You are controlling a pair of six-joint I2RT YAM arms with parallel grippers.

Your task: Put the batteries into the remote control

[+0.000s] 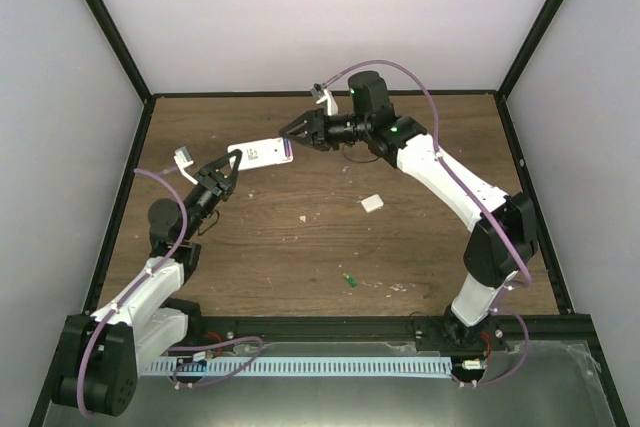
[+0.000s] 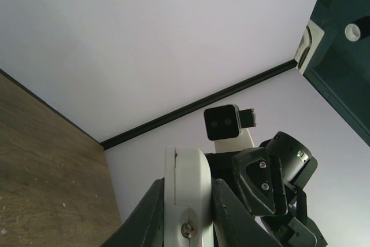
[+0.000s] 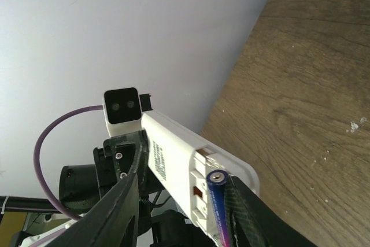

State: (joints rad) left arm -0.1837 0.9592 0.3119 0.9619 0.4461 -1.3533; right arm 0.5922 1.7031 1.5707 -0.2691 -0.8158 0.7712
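Left gripper (image 1: 232, 163) clamped on remote (image 1: 258, 152), above table (image 1: 300, 247). Right gripper (image 1: 292, 139) part-open, straddling remote's open end, purple battery (image 3: 218, 201) against one finger; grip unclear. Step: seating first battery. Next: align, press into slot; green battery (image 1: 350, 280) waits on table.

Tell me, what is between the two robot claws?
The white flat rectangular remote control, seen in the top view. The left claw grips one end; the right claw is part-open around a slim purple-blue battery at its other end.

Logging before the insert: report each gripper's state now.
Left gripper: closed, holding the remote control.
Right gripper: part-open, with the purple-blue battery against one finger at the remote's open end.
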